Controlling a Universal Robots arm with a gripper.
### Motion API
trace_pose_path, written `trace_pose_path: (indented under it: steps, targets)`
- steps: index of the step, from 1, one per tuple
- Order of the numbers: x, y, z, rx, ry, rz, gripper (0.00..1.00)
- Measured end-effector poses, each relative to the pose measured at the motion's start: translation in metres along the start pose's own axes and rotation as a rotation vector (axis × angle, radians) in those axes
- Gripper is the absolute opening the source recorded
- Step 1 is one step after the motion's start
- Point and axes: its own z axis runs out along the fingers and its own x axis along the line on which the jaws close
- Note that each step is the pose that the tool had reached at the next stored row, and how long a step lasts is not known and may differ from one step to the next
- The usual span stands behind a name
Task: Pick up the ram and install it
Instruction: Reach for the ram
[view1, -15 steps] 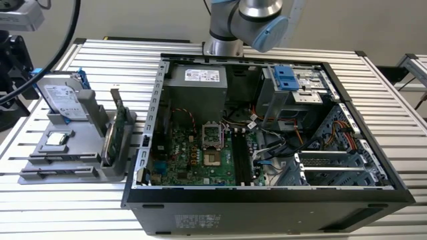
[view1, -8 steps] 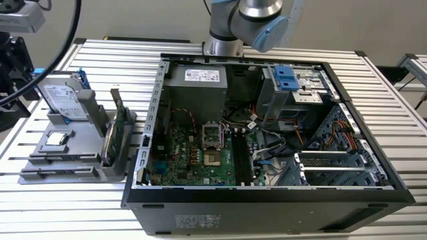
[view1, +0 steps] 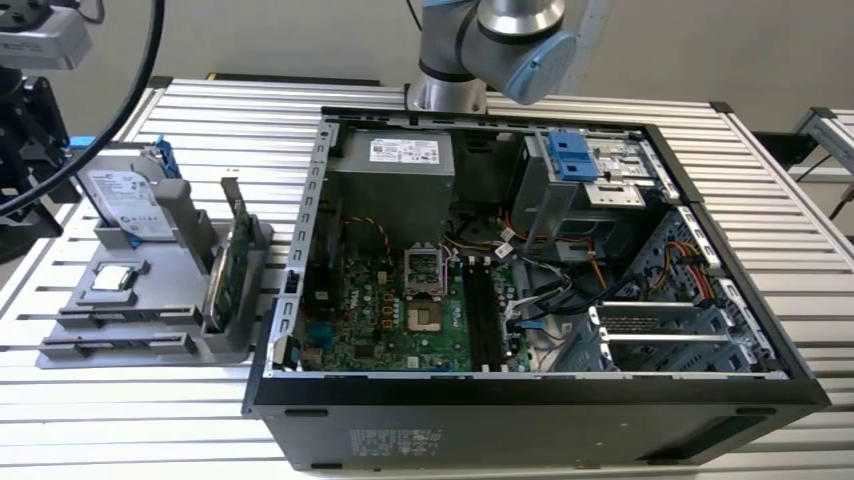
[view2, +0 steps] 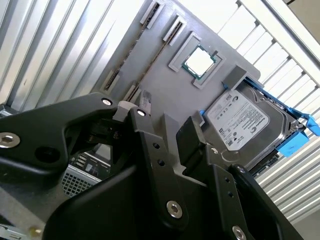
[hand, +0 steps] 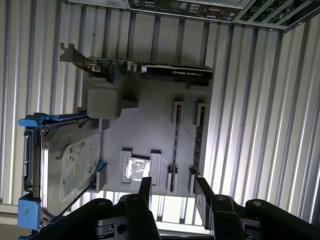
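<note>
The ram (hand: 199, 145) stands on edge in a slot of the grey holder tray (hand: 150, 130), seen from above as a thin speckled strip between two small brackets. My gripper (hand: 174, 192) hovers well above that end of the tray, open, with nothing between its black fingers (hand: 145, 186). In the second wrist view the gripper (view2: 167, 120) is also open over the tray (view2: 165, 85). In the exterior view the tray (view1: 147, 300) sits on the left, and the arm's wrist end (view1: 34, 45) hangs over it. The motherboard's black memory slots (view1: 487, 320) lie inside the open computer case (view1: 534, 390).
On the tray stand a silver hard drive (view1: 127, 200) in a blue bracket, a processor chip (view1: 114, 278) and a green card (view1: 230, 270) on edge. The case's wall (view1: 287, 300) rises right beside the tray. All rest on a ribbed metal table (view1: 134, 420).
</note>
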Motion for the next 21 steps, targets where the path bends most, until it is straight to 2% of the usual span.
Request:
trace_pose_path:
  steps: [10,21]
  targets:
    - [0.0000,0.0000,0.0017,-0.0001,0.0001,0.000,1.00]
    - [-0.0019,0.0000,0.0076,0.0000,0.0000,0.000,1.00]
